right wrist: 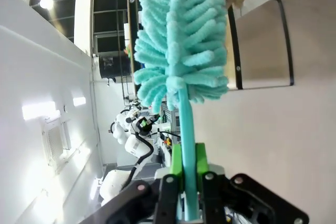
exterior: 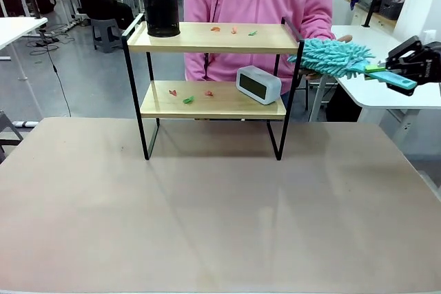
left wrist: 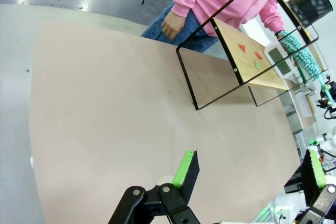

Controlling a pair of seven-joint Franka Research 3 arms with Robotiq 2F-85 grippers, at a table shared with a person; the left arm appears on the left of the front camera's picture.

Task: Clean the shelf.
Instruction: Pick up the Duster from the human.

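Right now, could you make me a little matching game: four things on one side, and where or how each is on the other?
1. cup
2. clock
3. duster
4. left gripper

a. open
b. on the lower board
c. in the right gripper
d. on the top board

Pairs: 1-d, 2-b, 3-c, 4-a.

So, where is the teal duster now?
Front view, right side: the duster is clamped in the right gripper, its head just right of the shelf.
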